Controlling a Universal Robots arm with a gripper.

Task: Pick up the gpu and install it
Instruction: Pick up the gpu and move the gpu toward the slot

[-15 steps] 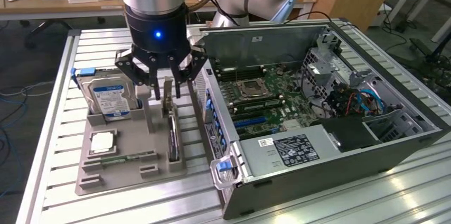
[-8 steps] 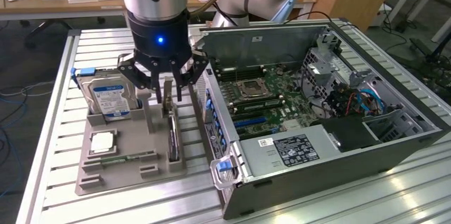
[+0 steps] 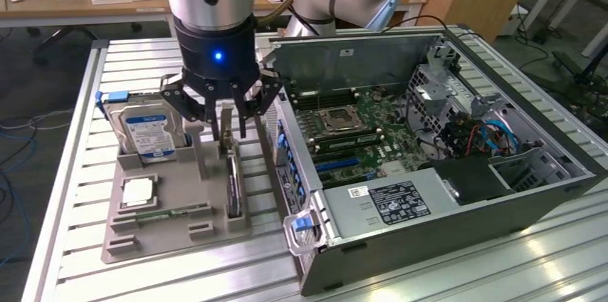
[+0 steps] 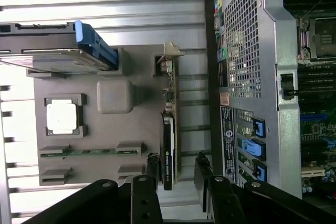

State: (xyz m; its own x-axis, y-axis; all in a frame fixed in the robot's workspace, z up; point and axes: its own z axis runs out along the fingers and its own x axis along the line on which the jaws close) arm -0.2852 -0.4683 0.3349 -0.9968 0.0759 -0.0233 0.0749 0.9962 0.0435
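— Black fingers [image 4: 152, 169] of the gripper [image 4: 177, 162] are closest to the lens. How do they stand?

— Spread apart, one on each side of the line of the gpu [image 4: 168, 145], and they pinch nothing. In the exterior view the tips hang over the card's upper edge. I cannot tell if they touch it.

— Where exactly is the gpu?

— It stands on its long edge in a slot of the grey holder [image 4: 113, 95], along the side nearest the computer case [image 4: 252, 51]. Its silver bracket [image 4: 170, 56] is at the end beside the hard drive [image 4: 52, 51].

— Why on its edge and not flat?

— I think it is so that two fingers can come down over the thin card and close on its flat faces. A card lying flat would give them no place to enter. The slot also keeps it at a known position.

— And the other parts?

— A square processor chip [image 4: 62, 117] and a green memory stick [image 4: 84, 152] each sit in their own seat of the same holder, well apart from the fingers. So the open jaws are clearly aimed at the gpu alone.

— And the case?

— It lies on its side on the slatted table [image 3: 142, 60] with the cover off and the green board [image 3: 361, 138] facing up. That probably lets a card go in from above. No card stands in the board's slots, as far as I can see, so the installing is not yet done.
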